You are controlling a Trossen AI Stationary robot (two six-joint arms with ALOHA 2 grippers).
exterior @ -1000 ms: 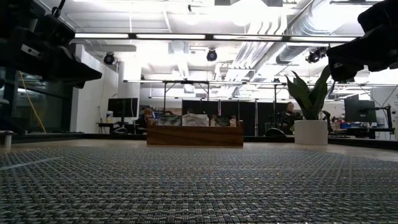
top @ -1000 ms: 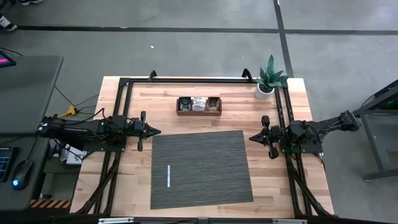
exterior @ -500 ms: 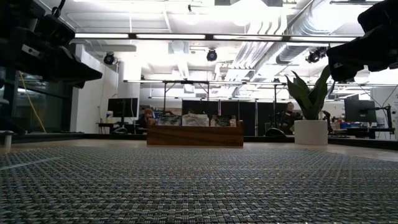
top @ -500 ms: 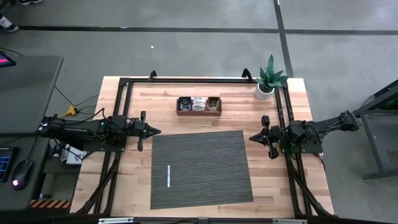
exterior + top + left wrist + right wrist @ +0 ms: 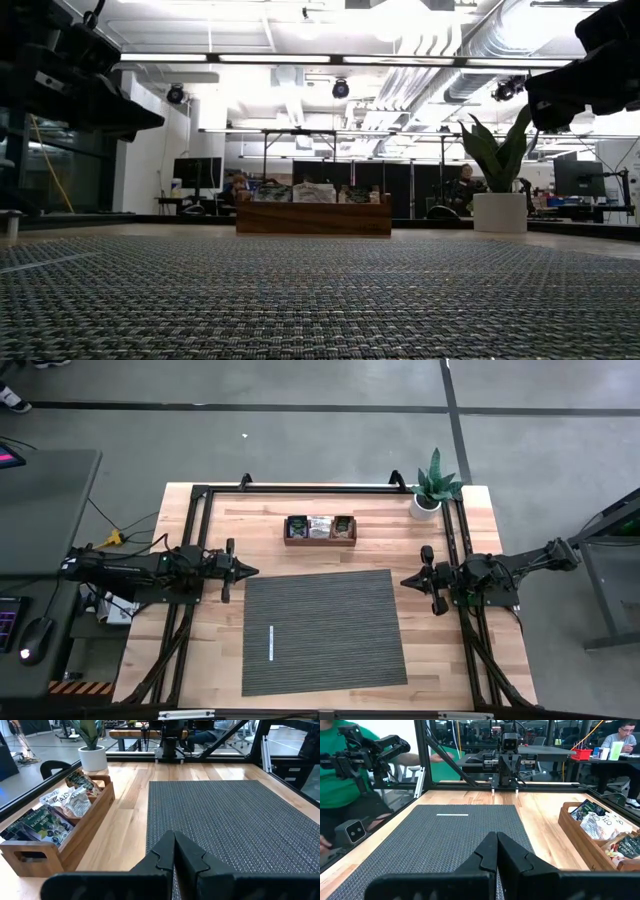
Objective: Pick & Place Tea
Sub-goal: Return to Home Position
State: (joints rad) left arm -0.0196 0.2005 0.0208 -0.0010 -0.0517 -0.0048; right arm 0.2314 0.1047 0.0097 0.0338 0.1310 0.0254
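The tea sachets [image 5: 320, 527], dark green, white and tan, stand packed in a wooden box [image 5: 320, 540] near the table's far edge. In the left wrist view the sachets [image 5: 60, 805] fill three compartments of the box [image 5: 85, 827]; the right wrist view shows the sachets [image 5: 600, 822] too. My left gripper [image 5: 252, 571] hovers shut at the left edge of the grey mat [image 5: 322, 632]. My right gripper [image 5: 404, 582] hovers shut at the mat's right edge. Neither is near the box.
A thin white strip [image 5: 270, 642] lies on the mat's left part. A potted plant [image 5: 432, 488] stands at the far right corner. A black frame [image 5: 300, 488] runs along the table's far and side edges. A person in green [image 5: 350, 785] is beyond the near edge.
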